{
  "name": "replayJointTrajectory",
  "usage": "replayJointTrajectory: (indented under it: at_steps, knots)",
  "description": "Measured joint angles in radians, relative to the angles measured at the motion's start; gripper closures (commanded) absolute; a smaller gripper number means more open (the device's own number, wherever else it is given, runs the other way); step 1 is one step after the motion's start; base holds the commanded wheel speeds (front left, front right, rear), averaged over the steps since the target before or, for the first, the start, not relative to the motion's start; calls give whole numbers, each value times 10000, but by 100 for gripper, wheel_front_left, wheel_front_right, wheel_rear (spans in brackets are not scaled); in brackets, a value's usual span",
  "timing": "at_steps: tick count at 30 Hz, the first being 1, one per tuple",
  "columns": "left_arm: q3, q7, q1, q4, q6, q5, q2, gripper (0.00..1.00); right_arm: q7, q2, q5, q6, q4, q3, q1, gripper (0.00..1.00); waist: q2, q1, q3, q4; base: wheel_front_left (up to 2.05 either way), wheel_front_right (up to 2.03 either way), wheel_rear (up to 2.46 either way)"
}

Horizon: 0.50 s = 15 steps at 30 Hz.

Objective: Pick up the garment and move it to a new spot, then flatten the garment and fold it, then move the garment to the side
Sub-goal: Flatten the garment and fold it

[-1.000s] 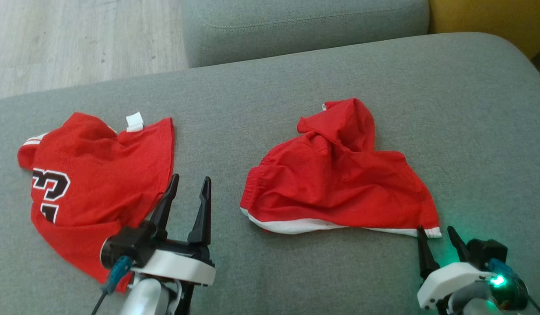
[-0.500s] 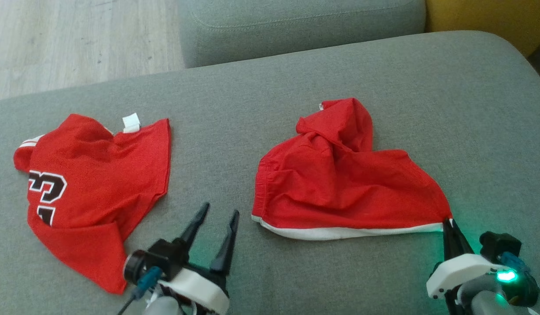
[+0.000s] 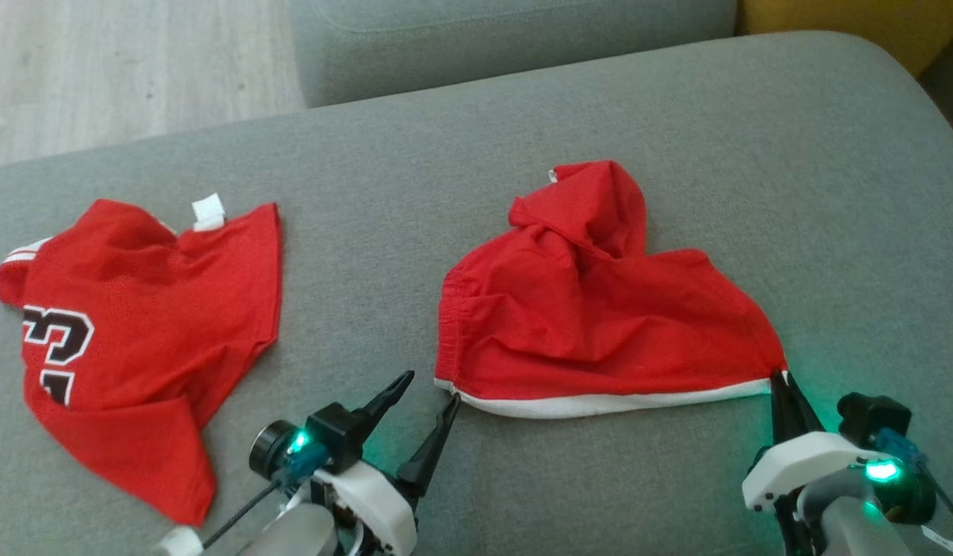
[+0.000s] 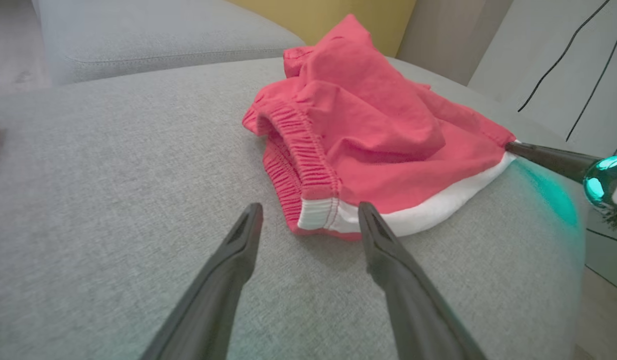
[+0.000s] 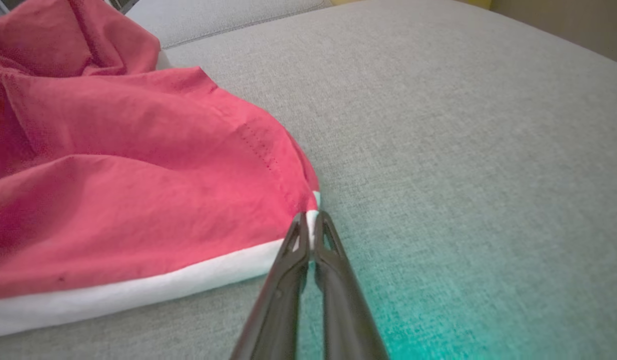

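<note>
The red shorts [image 3: 600,309] lie rumpled in the middle of the grey sofa seat [image 3: 716,116], with the white hem [image 3: 600,403] along the near edge. I have my right tool [image 3: 778,378] pressed together on the hem's right corner, pinching the cloth. My left tool [image 3: 431,388] is spread, its tips just beside the shorts' left corner (the gathered waistband end), holding nothing. A red jersey [image 3: 137,340] with a black-and-white number lies well apart on the left.
</note>
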Motion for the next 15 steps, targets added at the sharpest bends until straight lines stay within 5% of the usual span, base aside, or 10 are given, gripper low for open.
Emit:
replayJointTrajectory:
  at_steps: [11, 12, 13, 14, 15]
  knots:
    - [-1093, -150, -982, 924, 0, -629, 4, 0, 0, -2, 138, 0, 67, 274, -329, 100, 0, 0, 370, -283, 0, 0, 0]
    - [-1143, -186, -1025, 955, 0, -688, 2, 10, 0, -2, 144, 0, 67, 288, -330, 100, 0, 0, 389, -292, 0, 0, 0]
    - [-1214, -188, -1065, 993, 0, -763, 2, 64, 0, -2, 180, 0, 67, 297, -330, 100, 0, 1, 398, -295, 0, 0, 0]
    - [-1329, -188, -1100, 1011, 0, -815, 2, 100, 0, -2, 213, 0, 67, 301, -330, 100, 0, 0, 399, -293, 0, 0, 0]
    - [-1415, -190, -1124, 1011, 0, -857, 2, 100, 0, -2, 213, 0, 65, 301, -330, 100, 0, 0, 393, -286, 0, 0, 0]
